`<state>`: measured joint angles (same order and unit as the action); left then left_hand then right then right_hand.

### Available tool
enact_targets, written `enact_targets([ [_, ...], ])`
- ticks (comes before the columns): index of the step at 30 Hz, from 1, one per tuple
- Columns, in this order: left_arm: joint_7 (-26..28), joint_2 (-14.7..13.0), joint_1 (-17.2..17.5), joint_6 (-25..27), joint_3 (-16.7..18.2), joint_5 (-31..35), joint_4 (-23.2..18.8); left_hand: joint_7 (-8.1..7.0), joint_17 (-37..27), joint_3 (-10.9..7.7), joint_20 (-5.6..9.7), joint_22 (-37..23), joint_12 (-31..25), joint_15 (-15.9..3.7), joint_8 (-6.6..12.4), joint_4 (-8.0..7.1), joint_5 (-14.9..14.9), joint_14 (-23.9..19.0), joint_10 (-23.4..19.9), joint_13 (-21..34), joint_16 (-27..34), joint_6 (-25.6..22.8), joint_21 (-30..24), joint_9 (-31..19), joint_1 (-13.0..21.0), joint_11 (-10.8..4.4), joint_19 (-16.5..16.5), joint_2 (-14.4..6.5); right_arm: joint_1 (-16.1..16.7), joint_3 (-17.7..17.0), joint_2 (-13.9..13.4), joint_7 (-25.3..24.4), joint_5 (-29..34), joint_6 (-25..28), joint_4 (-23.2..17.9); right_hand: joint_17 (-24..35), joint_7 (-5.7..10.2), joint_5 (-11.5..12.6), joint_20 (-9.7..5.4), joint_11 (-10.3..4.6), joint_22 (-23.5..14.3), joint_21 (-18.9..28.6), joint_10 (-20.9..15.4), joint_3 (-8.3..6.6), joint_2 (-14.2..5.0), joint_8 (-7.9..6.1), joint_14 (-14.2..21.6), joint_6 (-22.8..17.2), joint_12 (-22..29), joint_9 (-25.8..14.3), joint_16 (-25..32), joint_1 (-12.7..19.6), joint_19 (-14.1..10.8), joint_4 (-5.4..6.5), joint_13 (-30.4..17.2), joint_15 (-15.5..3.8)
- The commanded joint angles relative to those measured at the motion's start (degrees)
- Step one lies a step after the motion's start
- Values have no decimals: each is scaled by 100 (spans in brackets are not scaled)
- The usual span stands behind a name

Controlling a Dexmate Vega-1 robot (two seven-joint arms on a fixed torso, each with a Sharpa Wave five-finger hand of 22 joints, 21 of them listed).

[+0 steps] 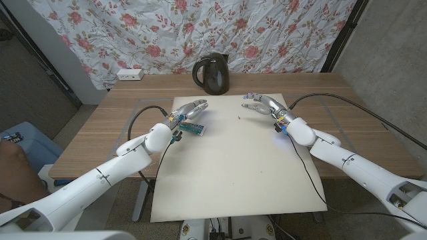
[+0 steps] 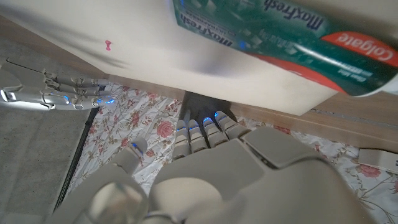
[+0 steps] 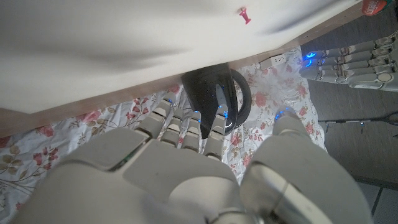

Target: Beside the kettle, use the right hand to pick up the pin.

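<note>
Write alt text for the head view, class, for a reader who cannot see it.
Two white robot arms reach over a white mat on a wooden table; the right hand hovers open near a tiny pin, while the left hand is beside a toothpaste tube. A black kettle stands behind, before a floral curtain.

Behind my wooden table (image 1: 100,127) hangs a floral curtain (image 1: 133,33); grey wall (image 1: 393,60) at right, power strip (image 1: 130,75) upper left.
</note>
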<state>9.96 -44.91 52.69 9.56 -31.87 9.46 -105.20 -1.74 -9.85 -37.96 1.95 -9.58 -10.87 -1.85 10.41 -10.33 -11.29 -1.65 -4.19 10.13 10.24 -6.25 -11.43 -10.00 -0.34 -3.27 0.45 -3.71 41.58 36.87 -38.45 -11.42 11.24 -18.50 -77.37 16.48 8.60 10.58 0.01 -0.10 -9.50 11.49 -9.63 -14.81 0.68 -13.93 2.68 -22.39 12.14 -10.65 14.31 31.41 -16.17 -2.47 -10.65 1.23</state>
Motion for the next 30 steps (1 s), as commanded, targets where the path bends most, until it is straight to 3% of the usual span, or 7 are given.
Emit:
enact_targets([
  [1, 419, 160, 125, -706, 330, -607, 559, 15, -14, -34, 367, -13, -19, -147, 21, 8, 5, -7, -18, -4, 29, -55, -37, -9, 44, 5, 36, -665, 203, -189, 59, -166, -245, 57, -88, 0, -68, -5, -6, 20, -10, 25, -15, -18, -79, 65, 82, 60, -1, -11, 47, -86, -93, 56, -12, -1],
  [21, 735, 490, 149, -1646, 691, -1433, 1461, 50, 2, -114, 341, -8, -20, -122, 15, 68, -1, -39, -40, -6, 19, -68, -33, -5, 98, 16, 123, -674, 67, -372, 342, 156, -1083, -173, 299, -51, -119, 4, -53, 4, -6, -1, -333, 53, -236, 282, 264, 343, 34, 15, 72, -449, -230, 169, 6, -122],
  [30, 841, 627, 74, -1815, 724, -1574, 1764, 55, 3, -136, 319, -8, -24, -122, 20, 78, 0, -51, -59, -6, 17, -90, -34, -4, 106, 19, 161, -668, 134, -448, 383, 125, -1278, 4, 201, -68, -116, 14, -76, -15, -6, -4, -449, 58, -302, 311, 354, 392, 46, 24, 94, -526, -280, 182, 10, -159],
])
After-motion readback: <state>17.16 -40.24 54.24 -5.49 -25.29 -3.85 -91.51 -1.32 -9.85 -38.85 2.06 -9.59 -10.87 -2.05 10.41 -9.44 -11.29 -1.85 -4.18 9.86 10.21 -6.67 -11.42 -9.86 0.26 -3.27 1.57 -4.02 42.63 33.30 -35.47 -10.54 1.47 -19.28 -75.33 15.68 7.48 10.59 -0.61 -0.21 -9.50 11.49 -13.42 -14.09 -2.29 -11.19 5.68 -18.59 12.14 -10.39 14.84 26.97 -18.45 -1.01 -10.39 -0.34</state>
